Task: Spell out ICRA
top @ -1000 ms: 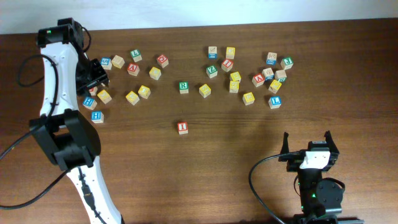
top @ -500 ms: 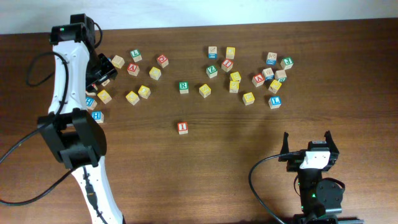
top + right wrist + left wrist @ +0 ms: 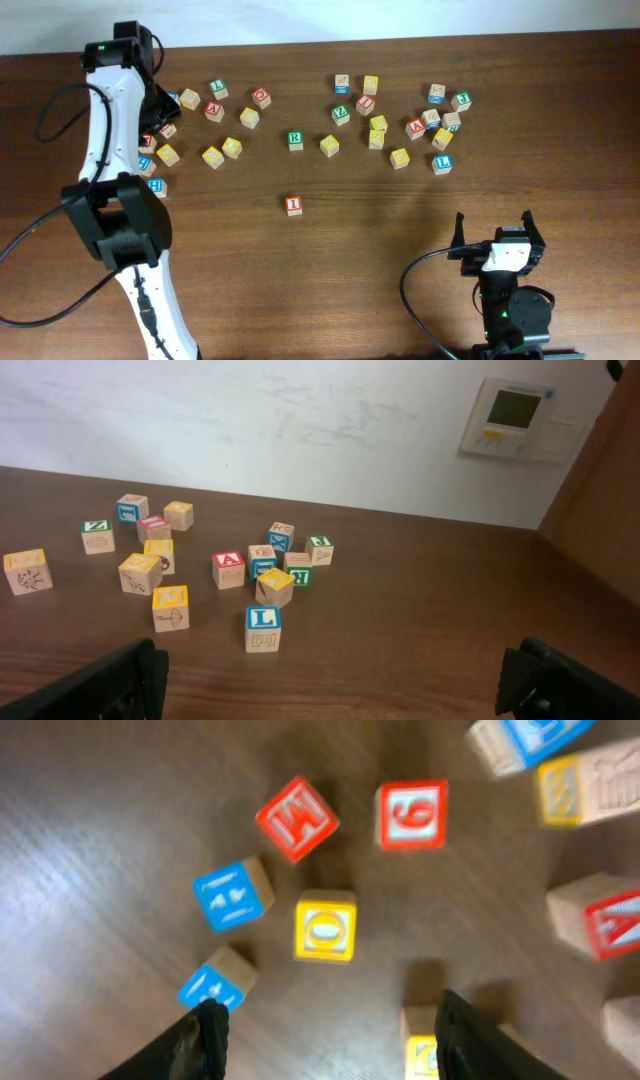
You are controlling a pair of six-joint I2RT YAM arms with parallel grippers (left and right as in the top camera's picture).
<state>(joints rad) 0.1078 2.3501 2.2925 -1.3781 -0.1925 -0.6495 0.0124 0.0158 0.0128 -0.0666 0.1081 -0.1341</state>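
Observation:
The red I cube [image 3: 293, 204] stands alone at the table's middle. The green R cube [image 3: 295, 140] lies behind it. One red A cube [image 3: 214, 110] is in the left cluster and shows at the right edge of the left wrist view [image 3: 610, 920]. Another red A cube [image 3: 416, 127] sits in the right cluster [image 3: 228, 568]. I cannot read which yellow cube carries the C. My left gripper [image 3: 160, 112] hangs open and empty over the far-left cubes [image 3: 335, 1040]. My right gripper [image 3: 495, 245] is open and empty at the near right [image 3: 340, 690].
Under the left gripper lie a yellow cube with a round letter [image 3: 325, 925], two blue cubes [image 3: 232, 895], a red M cube [image 3: 297, 817] and another yellow cube [image 3: 425, 1045] by the right finger. A blue L cube [image 3: 262, 628] stands nearest the right gripper.
The left arm has swung towards the back and slightly right over the far-left cluster, and is still moving. The right arm and the cubes have not moved.

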